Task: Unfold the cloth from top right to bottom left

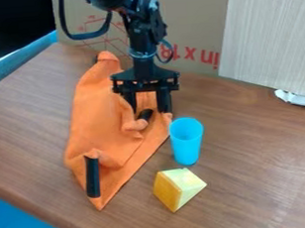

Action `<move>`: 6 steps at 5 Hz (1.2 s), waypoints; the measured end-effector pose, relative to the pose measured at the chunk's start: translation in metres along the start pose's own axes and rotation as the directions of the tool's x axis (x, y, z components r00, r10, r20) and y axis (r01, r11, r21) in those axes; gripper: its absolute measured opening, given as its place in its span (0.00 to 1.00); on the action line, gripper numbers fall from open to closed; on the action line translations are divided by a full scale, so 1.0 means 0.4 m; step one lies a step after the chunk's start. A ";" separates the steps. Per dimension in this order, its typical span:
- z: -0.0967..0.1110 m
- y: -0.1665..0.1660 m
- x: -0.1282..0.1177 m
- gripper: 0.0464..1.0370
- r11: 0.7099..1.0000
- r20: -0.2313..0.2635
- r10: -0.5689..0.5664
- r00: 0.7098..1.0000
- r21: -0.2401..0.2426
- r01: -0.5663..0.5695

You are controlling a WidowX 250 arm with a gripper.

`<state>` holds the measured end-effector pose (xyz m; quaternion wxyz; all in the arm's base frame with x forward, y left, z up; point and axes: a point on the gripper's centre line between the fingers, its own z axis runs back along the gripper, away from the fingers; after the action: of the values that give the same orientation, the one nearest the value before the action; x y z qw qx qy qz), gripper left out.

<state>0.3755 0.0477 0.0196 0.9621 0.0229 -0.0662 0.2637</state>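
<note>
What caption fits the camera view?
Open black gripper at a partly folded orange cloth, with a blue cup and a yellow wedge block nearby on the brown table.

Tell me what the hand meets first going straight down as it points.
Most likely the orange cloth, or the short black piece by its fold; the hand hangs low, close to the table top.

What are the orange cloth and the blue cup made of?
The orange cloth looks like soft, matte fabric, perhaps cotton or microfiber, judging by its loose folds. The blue cup seems to be smooth plastic, given its even color and clean sides.
</note>
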 end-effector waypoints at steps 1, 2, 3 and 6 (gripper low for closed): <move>-0.005 0.004 -0.008 0.33 1.000 -0.014 -0.009 1.000 -0.009 0.009; 0.020 0.004 -0.008 0.13 0.999 -0.025 0.004 1.000 -0.042 -0.005; 0.084 0.010 0.004 0.02 0.994 -0.008 0.020 1.000 -0.106 -0.021; 0.222 0.121 0.016 0.01 0.971 0.014 0.088 0.996 -0.223 -0.083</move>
<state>0.3459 0.0857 0.1090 0.9455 -0.0846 -0.1075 0.2955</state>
